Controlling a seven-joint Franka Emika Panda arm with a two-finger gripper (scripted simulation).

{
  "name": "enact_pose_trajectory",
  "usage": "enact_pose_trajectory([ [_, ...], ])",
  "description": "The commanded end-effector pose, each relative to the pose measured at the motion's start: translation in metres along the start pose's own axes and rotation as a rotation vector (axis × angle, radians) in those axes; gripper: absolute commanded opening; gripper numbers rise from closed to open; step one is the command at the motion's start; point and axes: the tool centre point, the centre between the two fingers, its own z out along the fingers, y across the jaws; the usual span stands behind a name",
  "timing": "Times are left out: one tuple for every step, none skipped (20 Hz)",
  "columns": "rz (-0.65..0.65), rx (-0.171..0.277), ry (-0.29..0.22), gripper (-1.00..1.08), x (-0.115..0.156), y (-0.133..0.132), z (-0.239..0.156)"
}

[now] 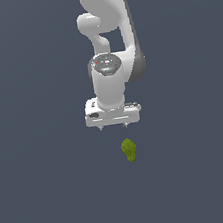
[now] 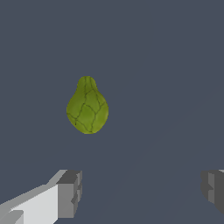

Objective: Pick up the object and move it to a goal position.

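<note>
Dark grey ground holds the object (image 2: pixel 87 107) clear of the spread fingers (image 2: pixel 70 192)

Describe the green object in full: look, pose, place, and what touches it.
The object is a small olive-green pear-shaped blob, wider at one end and narrow at the other, with dark crack-like lines across a bumpy surface. It lies alone on the plain grey floor, just beyond the open gripper. Neither of the fingers touches it, and nothing else is near it.
</note>
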Motion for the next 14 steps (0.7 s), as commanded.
enact_pose_trajectory([
  [0.023,0.002,-0.001,1.0,0.006,-0.005,0.005],
  [0.035,0.003,-0.001,1.0,0.009,-0.007,0.007],
  [0.048,0.005,-0.001,1.0,0.012,-0.009,0.009],
  [0.063,0.006,-0.001,1.0,0.016,-0.012,0.012],
  [0.078,0.007,-0.002,1.0,0.02,-0.015,0.015],
  [0.095,0.009,-0.002,1.0,0.024,-0.018,0.019],
  [0.113,0.011,-0.002,1.0,0.028,-0.022,0.023],
  [0.131,0.012,-0.003,1.0,0.032,-0.026,0.026],
  [0.148,0.014,-0.003,1.0,0.036,-0.029,0.03],
  [0.164,0.015,-0.004,1.0,0.04,-0.032,0.034],
  [0.179,0.017,-0.004,1.0,0.043,-0.036,0.037],
  [0.193,0.018,-0.005,1.0,0.046,-0.038,0.04],
  [0.205,0.019,-0.005,1.0,0.048,-0.041,0.043],
  [0.216,0.02,-0.006,1.0,0.051,-0.044,0.046],
])
